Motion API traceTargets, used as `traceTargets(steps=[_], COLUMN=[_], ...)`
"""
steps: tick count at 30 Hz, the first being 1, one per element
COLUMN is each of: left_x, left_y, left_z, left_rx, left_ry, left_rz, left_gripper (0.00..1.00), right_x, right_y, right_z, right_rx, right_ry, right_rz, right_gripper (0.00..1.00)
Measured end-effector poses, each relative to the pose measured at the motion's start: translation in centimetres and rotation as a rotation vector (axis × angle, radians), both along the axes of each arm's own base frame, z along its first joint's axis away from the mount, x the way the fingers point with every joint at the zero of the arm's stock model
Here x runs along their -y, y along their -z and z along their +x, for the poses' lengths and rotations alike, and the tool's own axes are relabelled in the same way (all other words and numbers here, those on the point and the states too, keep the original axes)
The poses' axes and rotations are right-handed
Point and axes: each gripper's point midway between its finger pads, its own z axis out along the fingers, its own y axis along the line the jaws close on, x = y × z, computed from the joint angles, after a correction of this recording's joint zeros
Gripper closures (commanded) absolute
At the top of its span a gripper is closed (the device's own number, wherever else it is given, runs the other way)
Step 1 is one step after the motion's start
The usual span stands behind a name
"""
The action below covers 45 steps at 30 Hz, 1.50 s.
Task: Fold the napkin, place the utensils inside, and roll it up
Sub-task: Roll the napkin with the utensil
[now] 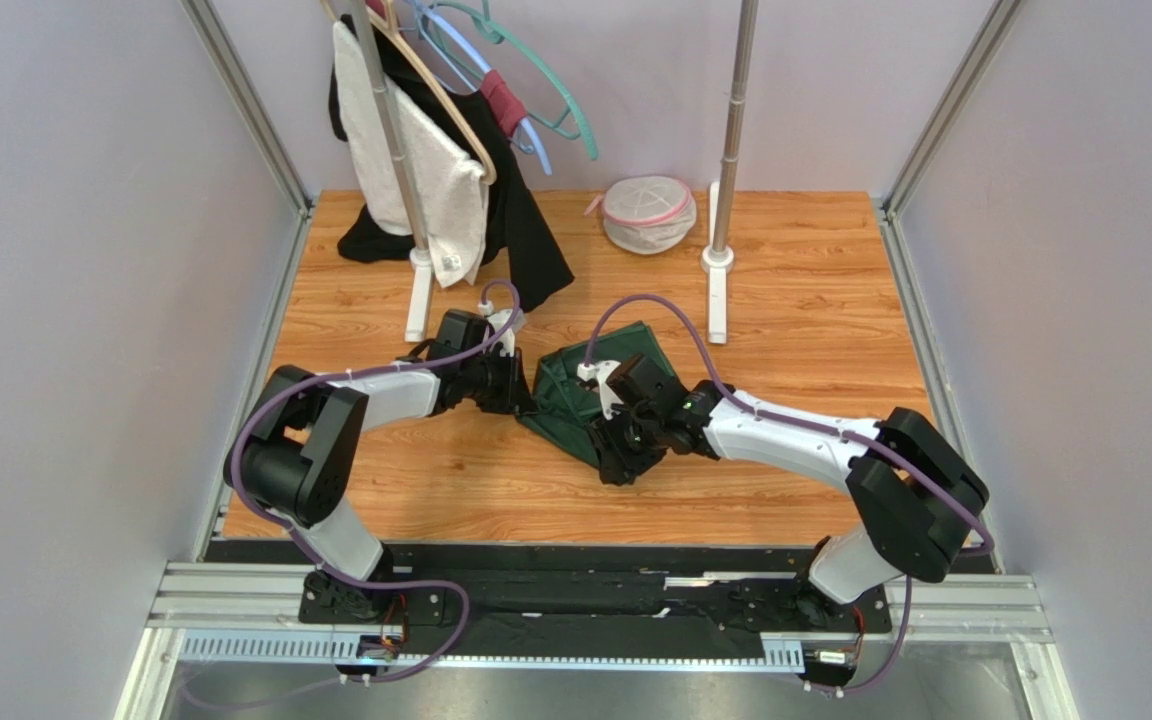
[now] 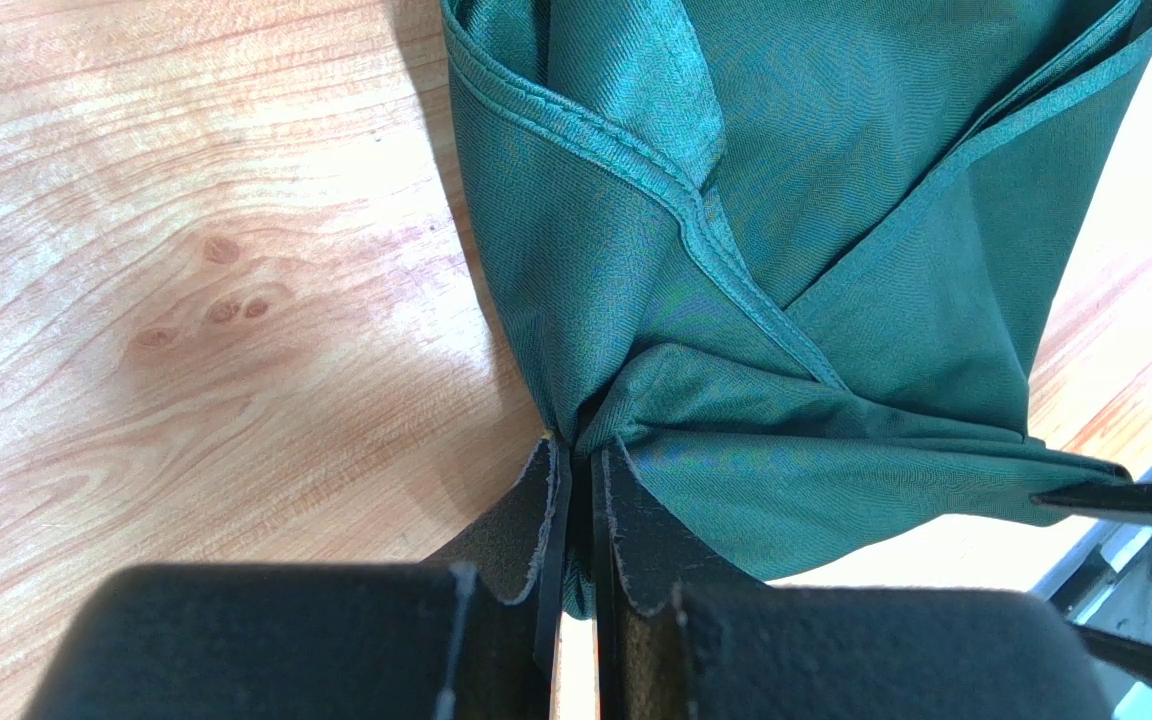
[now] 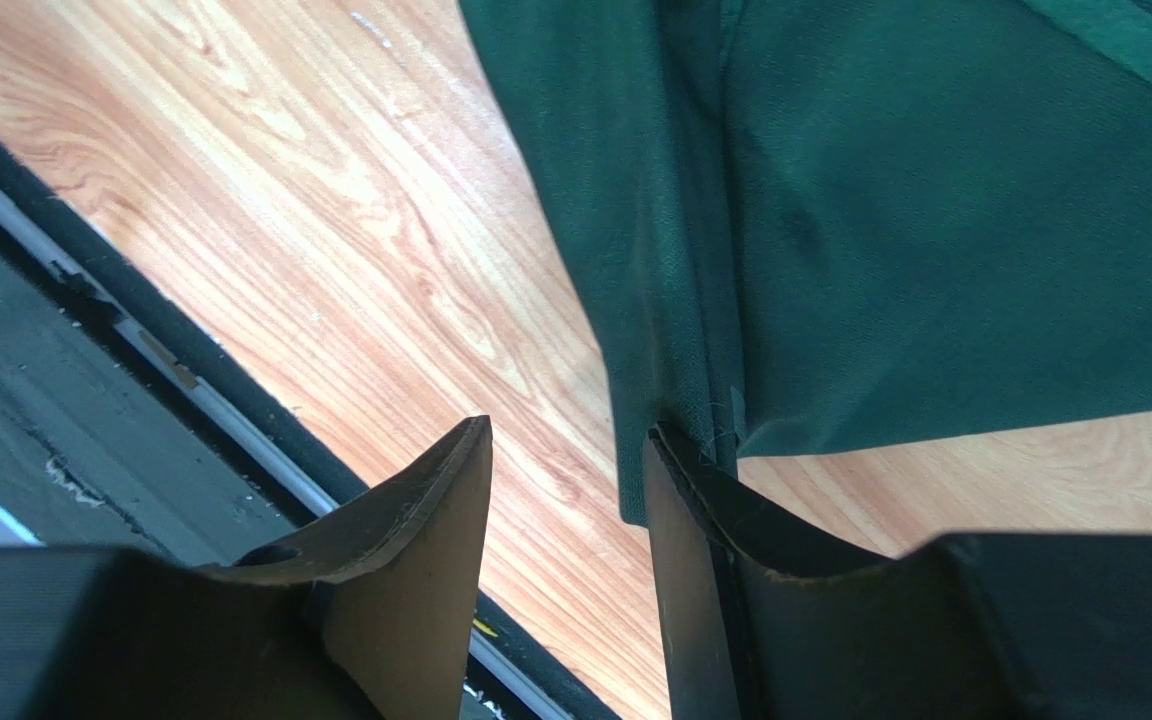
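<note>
Left gripper [image 2: 575,458]: jaws pinched tight on a gathered corner of the dark green woven cloth napkin [image 2: 793,255]. Right gripper [image 3: 567,443]: jaws about half apart, nothing clamped. The napkin hem just touches the tip of one finger [image 3: 687,540], and the gap between the jaws is bare. Napkin lies crumpled on the light wooden table [image 2: 162,300] between my two grippers, running from the left pinch across toward the right one. Right sits at the napkin's near edge, so I'd judge it takes the next grab. Slim silver metal fork: not visible in any view.
</note>
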Motion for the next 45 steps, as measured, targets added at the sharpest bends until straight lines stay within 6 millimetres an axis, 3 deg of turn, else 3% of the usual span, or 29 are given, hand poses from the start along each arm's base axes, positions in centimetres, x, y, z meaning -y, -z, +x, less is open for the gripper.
traceTargets(steps=[12, 18, 29, 34, 41, 45], left_x=[0.0, 0.0, 0.0, 0.0, 0.1, 0.2], left_y=[0.0, 0.0, 0.0, 0.0, 0.0, 0.0], left_z=[0.0, 0.0, 0.1, 0.2, 0.2, 0.3], left_rx=[0.0, -0.001, -0.001, -0.018, -0.028, -0.032], left_ry=[0.003, 0.003, 0.001, 0.002, 0.004, 0.006], left_rz=[-0.001, -0.001, 0.0, 0.007, 0.008, 0.005], left_gripper=[1.0, 1.0, 1.0, 1.0, 1.0, 1.0], right_x=[1.2, 1.4, 0.8, 0.6, -2.6, -3.5], right_y=[0.8, 2.5, 2.4, 1.5, -2.7, -3.1], right_z=[1.4, 0.7, 0.5, 0.3, 1.8, 2.1], right_rx=[0.005, -0.044, -0.061, -0.005, 0.219, 0.292], right_ry=[0.059, 0.067, 0.093, 0.049, -0.047, -0.089], right_rz=[-0.031, -0.037, -0.005, -0.061, -0.058, -0.078], right_gripper=[0.53, 0.54, 0.48, 0.46, 0.45, 0.45])
